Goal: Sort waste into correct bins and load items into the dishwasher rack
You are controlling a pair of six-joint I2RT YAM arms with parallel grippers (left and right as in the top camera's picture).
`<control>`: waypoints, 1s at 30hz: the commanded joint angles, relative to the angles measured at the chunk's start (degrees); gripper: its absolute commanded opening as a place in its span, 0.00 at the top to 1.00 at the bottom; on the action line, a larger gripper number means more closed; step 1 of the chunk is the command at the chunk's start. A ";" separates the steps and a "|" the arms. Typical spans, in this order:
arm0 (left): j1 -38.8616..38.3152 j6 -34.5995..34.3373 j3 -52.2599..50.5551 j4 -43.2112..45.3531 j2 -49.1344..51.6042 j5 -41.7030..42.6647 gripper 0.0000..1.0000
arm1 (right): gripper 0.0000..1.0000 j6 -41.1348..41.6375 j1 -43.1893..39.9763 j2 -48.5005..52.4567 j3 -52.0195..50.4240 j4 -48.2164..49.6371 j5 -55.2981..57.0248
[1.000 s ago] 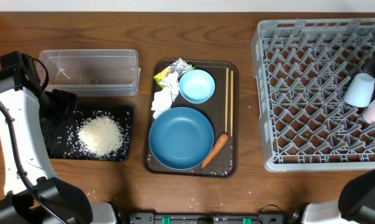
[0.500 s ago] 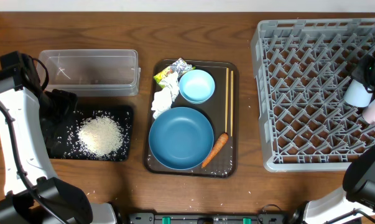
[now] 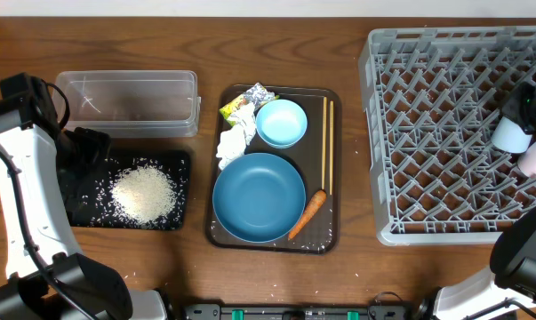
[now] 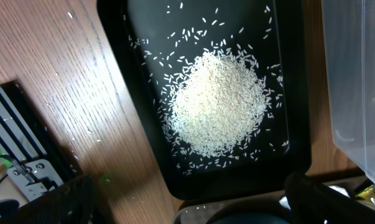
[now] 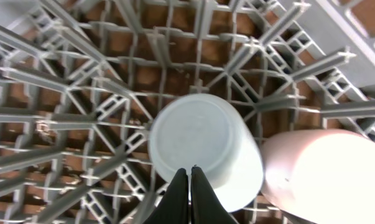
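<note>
My right gripper (image 5: 189, 173) is shut with nothing in it, hanging over the light blue cup (image 5: 203, 146), which stands upside down in the grey dishwasher rack (image 3: 445, 133). A pink cup (image 5: 324, 174) sits beside it. My left gripper (image 4: 193, 208) is open above the black tray (image 4: 143, 124), which holds a heap of rice (image 4: 218, 102). On the brown serving tray (image 3: 332, 238) lie the dark blue plate (image 3: 259, 196), light blue bowl (image 3: 281, 123), chopsticks (image 3: 327, 147), carrot (image 3: 308, 214), tissue (image 3: 235, 142) and wrapper (image 3: 245, 100).
The clear tub (image 3: 128, 102) stands behind the black tray, with nothing visible inside it. A few stray rice grains lie on the wooden table (image 4: 63, 93) in front of the black tray. Both cups are at the rack's right side.
The right gripper's jaws have closed, empty, above the light blue cup, and its arm has come slightly further into the overhead view. The left arm has not moved.
</note>
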 commanded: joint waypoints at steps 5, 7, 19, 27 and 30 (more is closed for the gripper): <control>0.20 -0.52 0.50 -0.17 0.55 -0.31 0.01 | 0.99 -0.63 -0.70 0.31 0.02 -1.57 3.10; 0.20 -0.52 0.50 -0.17 0.55 -0.31 0.01 | 0.99 -0.63 -0.83 0.31 0.02 -2.05 3.13; 0.20 -0.52 0.50 -0.17 0.55 -0.31 0.01 | 0.99 1.18 -1.36 -4.35 0.07 3.89 -6.36; 0.20 -0.52 0.50 -0.15 0.55 -0.31 0.01 | 0.98 1.81 -1.36 -3.23 0.07 7.21 -4.39; 0.20 -0.50 0.50 -0.15 0.55 -0.31 0.01 | 0.98 1.79 -1.40 -1.20 0.07 6.62 -3.15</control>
